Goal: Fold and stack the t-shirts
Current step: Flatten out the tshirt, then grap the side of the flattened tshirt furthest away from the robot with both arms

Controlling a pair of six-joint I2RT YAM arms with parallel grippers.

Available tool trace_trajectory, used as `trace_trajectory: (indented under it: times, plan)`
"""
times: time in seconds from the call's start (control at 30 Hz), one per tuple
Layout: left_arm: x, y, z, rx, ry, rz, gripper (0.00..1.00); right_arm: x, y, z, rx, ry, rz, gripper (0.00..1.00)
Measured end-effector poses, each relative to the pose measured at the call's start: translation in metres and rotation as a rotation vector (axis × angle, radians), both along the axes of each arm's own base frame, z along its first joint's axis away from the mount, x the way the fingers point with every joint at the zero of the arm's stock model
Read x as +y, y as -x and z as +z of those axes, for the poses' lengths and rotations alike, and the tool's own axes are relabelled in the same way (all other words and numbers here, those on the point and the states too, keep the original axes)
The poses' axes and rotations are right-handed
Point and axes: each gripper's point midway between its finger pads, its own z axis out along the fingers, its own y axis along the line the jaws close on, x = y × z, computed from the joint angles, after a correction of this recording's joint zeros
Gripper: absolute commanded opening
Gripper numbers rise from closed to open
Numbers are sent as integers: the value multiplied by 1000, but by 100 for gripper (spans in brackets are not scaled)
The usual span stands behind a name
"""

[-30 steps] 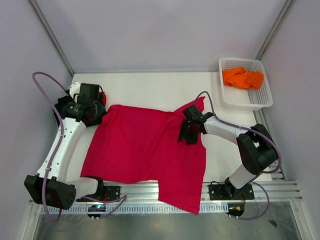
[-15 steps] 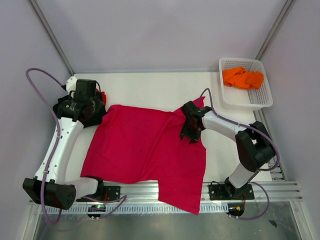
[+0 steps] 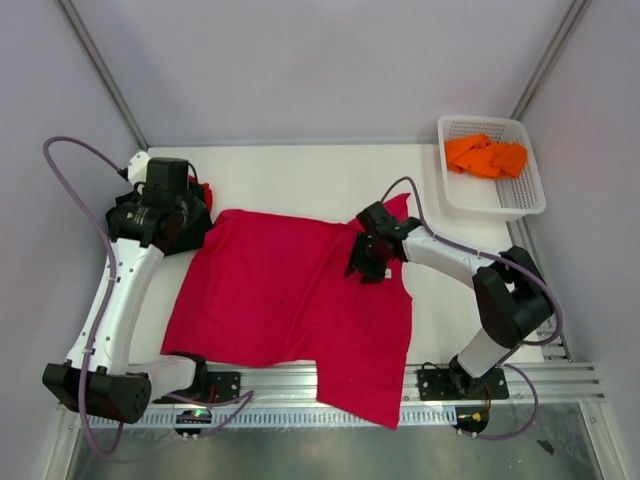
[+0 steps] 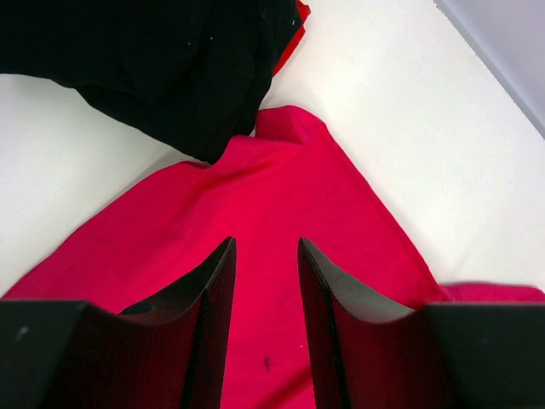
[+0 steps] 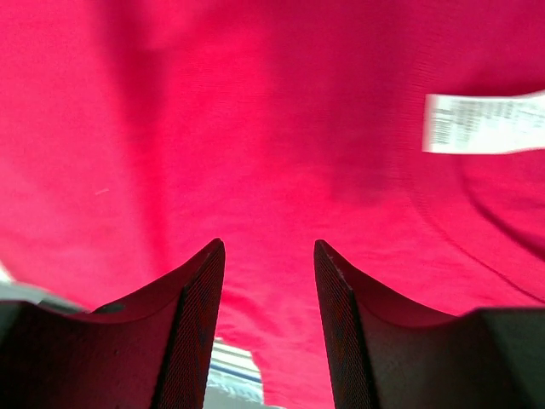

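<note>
A large crimson t-shirt (image 3: 290, 300) lies spread across the table, one sleeve hanging over the near rail. Its white label (image 5: 485, 122) shows in the right wrist view. My left gripper (image 3: 170, 222) hovers over a corner of the shirt's lower hem (image 4: 298, 179), open (image 4: 266, 243), with only cloth below it. A black t-shirt (image 4: 162, 68) and a sliver of a red one (image 4: 295, 30) lie just beyond that corner. My right gripper (image 3: 363, 263) is open (image 5: 269, 244) above the shirt's right shoulder area. An orange t-shirt (image 3: 486, 155) is bunched in the basket.
The white mesh basket (image 3: 525, 198) stands at the back right corner. A metal rail (image 3: 450, 375) runs along the near table edge. Bare white table (image 3: 300, 180) lies behind the crimson shirt. Grey walls close in on both sides.
The left gripper has risen a little over the hem corner. The right gripper has shifted slightly left over the shirt. The shirt lies as before.
</note>
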Motion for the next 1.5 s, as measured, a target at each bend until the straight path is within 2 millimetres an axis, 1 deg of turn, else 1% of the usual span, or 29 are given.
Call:
trace_trajectory:
  times: [0.1,0.17,0.23,0.33,0.47,0.57,0.7,1.0,1.1,1.17,1.3,1.4,1.5]
  plan:
    - [0,0,0,1,0,0,38,12,-8,16,-68,-60,29,51]
    - [0,1,0,2,0,0,38,14,-10,18,-84,-69,39,51]
    - [0,1,0,2,0,0,38,14,-10,12,-71,-59,43,51]
    - [0,2,1,0,1,0,38,12,-6,-5,-28,-34,45,51]
    - [1,4,10,-22,5,0,38,5,7,-27,43,4,44,50]
    - [1,5,18,-40,8,0,38,3,8,-28,51,14,37,50]
    - [1,6,26,-58,12,0,38,-6,11,-29,71,64,12,50]
    - [1,8,30,-60,14,2,39,-17,17,-32,112,109,-79,51]
    - [1,8,33,-66,15,1,39,-26,21,-32,119,121,-116,51]
    - [1,8,35,-71,17,1,39,-37,25,-32,130,131,-149,51]
    - [1,8,39,-80,19,0,39,-64,33,-33,155,152,-225,51]
    - [1,9,39,-79,20,-1,39,-89,39,-34,172,185,-287,51]
    - [1,9,39,-79,20,-2,39,-107,45,-35,183,211,-325,51]
